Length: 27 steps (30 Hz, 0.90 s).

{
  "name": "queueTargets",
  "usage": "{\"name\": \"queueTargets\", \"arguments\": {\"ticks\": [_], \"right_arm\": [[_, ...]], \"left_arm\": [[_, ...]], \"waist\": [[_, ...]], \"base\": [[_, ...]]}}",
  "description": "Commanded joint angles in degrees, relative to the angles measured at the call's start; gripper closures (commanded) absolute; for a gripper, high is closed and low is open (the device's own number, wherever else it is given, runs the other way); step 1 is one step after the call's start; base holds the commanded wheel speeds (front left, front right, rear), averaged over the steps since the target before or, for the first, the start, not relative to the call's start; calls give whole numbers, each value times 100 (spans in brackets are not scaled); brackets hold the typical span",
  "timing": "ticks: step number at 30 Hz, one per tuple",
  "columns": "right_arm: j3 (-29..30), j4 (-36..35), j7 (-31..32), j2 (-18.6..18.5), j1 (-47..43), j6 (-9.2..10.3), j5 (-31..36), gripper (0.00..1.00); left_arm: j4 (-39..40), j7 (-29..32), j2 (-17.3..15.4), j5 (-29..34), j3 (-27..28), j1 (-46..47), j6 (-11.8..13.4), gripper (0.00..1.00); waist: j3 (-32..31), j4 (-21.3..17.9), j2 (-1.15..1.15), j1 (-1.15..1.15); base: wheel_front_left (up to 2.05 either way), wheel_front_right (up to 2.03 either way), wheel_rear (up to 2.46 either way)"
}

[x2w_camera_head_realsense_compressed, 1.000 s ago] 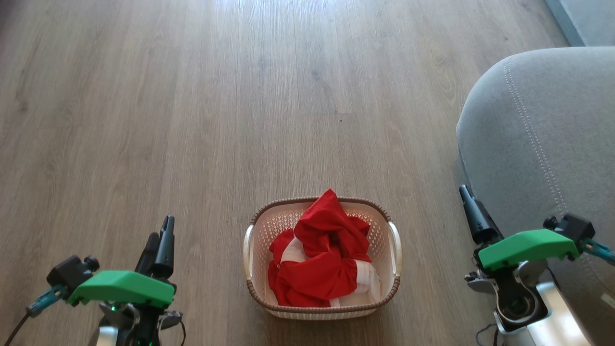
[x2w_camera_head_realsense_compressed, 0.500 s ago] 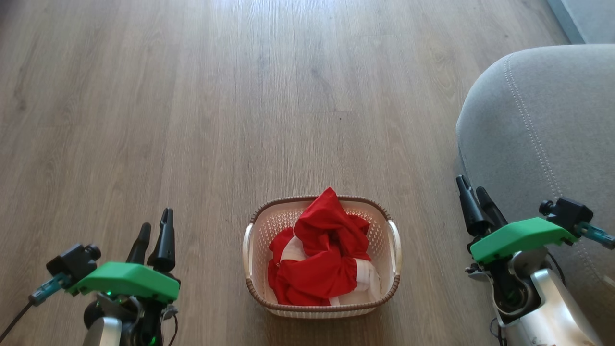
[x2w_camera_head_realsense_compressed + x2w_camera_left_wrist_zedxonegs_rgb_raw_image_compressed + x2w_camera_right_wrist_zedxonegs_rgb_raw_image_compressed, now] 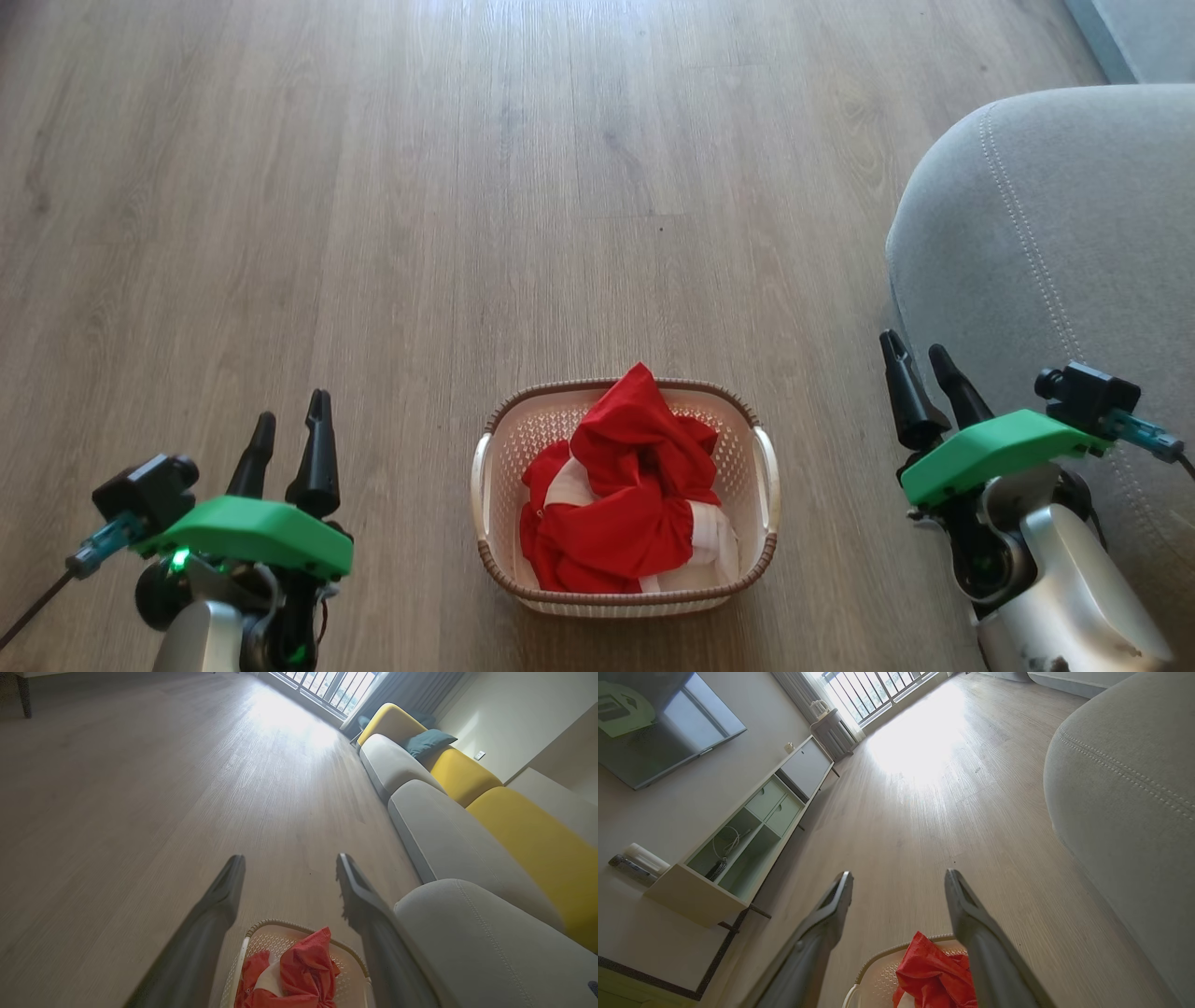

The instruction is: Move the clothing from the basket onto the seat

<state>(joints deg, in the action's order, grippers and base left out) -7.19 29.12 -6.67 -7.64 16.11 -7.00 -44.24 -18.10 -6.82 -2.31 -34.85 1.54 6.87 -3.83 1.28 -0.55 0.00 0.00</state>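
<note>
Crumpled bright red fabric clothing w/ white bands [image 3: 625, 509] sits heaped in the small cream perforated plastic basket w/ brown rim [image 3: 537, 439], on the pale wood-look floor [image 3: 373, 187]. Large grey upholstered seat w/ pale stitching [image 3: 1055, 233] stands near it, at right. Left gripper [image 3: 292, 411] & right gripper [image 3: 913, 345] hover either side of the basket, both spread wide, holding nothing, clear of the cloth.
</note>
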Motion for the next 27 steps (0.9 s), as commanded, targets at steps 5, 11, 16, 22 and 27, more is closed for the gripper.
{"name": "queueTargets", "arguments": {"ticks": [5,11,16,22,27], "right_arm": [[-107,-73,-180,-124,436,-33,494,0],[-155,-20,-281,-155,535,-35,842,0],[-130,18,-366,-169,622,-37,1174,0],[-78,67,-450,-167,704,-39,1534,0],[23,165,-534,-150,760,-41,1886,0]], "left_arm": [[165,-171,-84,531,137,360,30,0],[235,-271,-74,947,173,428,68,0],[265,-355,-63,1284,216,491,116,0],[309,-439,-56,1624,265,532,158,0],[329,-522,-51,1937,306,559,201,0]], "waist": [[9,-6,0,0],[24,3,0,0],[42,5,0,0],[52,0,0,0],[60,-9,0,0]], "base": [[0,0,0],[0,0,0],[0,0,0],[0,0,0],[0,0,0]]}}
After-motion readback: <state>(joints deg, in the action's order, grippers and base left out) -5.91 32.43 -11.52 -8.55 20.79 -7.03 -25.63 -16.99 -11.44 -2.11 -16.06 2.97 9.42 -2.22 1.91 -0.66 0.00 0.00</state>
